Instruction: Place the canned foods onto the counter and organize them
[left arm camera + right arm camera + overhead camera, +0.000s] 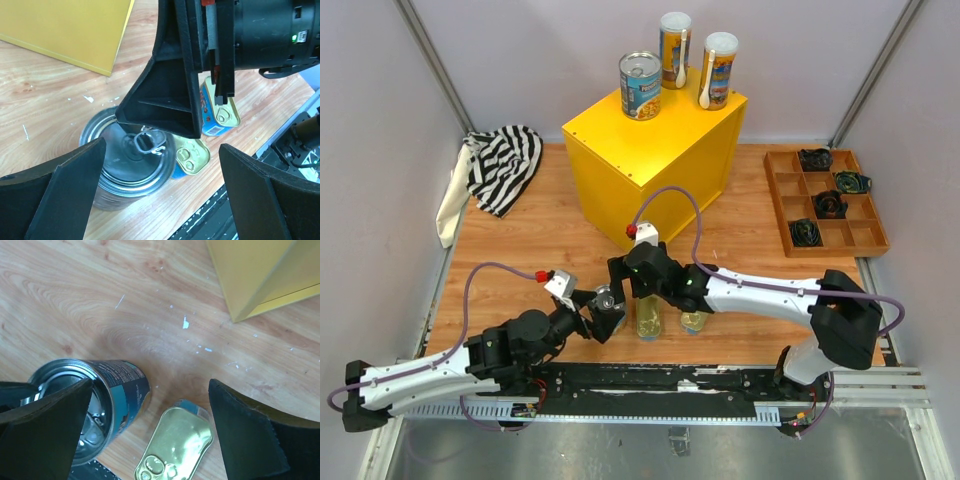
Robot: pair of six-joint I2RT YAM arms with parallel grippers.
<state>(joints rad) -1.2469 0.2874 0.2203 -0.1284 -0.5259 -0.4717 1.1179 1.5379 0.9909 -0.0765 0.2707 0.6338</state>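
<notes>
Cans are split between two places. On the yellow box (620, 160) stand two slim cans (674, 48) and a wide one (640, 86). Down on the bench (520, 250), near the arm bases, sit the other wide can (125, 175) and two flat tins (192, 156) just beside it, lying lid up.

The left end effector (162, 145) is spread about as wide as it goes and holds nothing. The bench can sits off toward one finger rather than centred, and I cannot tell if they touch. The right end effector (150, 385) is also wide open and empty, hanging close over the same can.

The wide can is rigid steel and probably full, so fairly heavy, and its smooth label could slip. It looks best taken across the wall at mid-height, below the rim, which needs nearly the full spread. The pull ring is no handle. The tins look stiff and light but low, so they should be gripped across the short sides with the fingers almost on the bench; the rounded corners may let them twist. With both arms crowding one can, they risk colliding.
</notes>
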